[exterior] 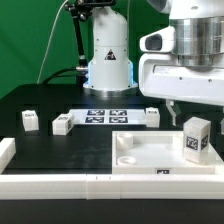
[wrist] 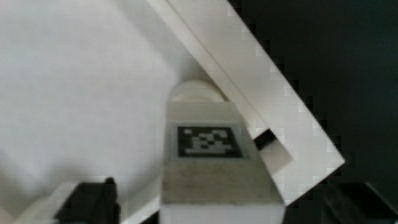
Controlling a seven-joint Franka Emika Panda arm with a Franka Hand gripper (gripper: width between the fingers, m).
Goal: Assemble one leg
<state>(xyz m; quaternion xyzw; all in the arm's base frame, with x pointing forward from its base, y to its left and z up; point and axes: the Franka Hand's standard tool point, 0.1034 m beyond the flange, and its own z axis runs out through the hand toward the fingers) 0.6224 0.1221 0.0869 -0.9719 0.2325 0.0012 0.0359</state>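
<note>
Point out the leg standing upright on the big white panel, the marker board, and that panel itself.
leg (exterior: 195, 140): exterior view, on its tagged front face.
marker board (exterior: 105, 115): exterior view, at its centre, among the tags.
white panel (exterior: 160, 152): exterior view, on a bare stretch of its top surface.

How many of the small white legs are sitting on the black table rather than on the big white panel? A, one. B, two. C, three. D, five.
C: a left leg, a middle leg and a right leg sit on the table, while a fourth leg stands on the panel.
</note>
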